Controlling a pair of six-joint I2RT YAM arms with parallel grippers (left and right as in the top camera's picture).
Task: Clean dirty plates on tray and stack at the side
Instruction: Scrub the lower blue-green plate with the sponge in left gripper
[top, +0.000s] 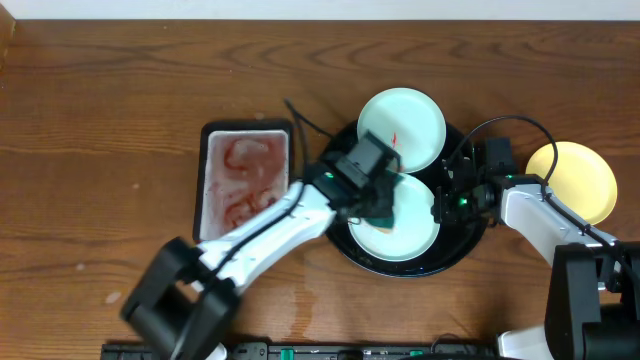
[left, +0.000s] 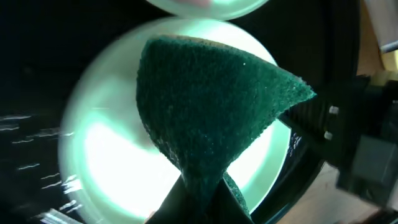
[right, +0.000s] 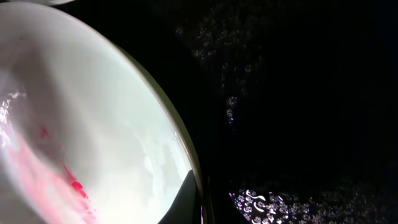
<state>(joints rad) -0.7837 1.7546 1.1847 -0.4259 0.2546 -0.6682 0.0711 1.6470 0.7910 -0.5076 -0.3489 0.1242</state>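
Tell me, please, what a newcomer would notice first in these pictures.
The green scouring pad, pinched in the left pincer, hangs over the nearer mint plate in the round black tray. The farther mint plate in that tray carries a red smear. A yellow plate lies apart on the bare wood tabletop, right of the tray.
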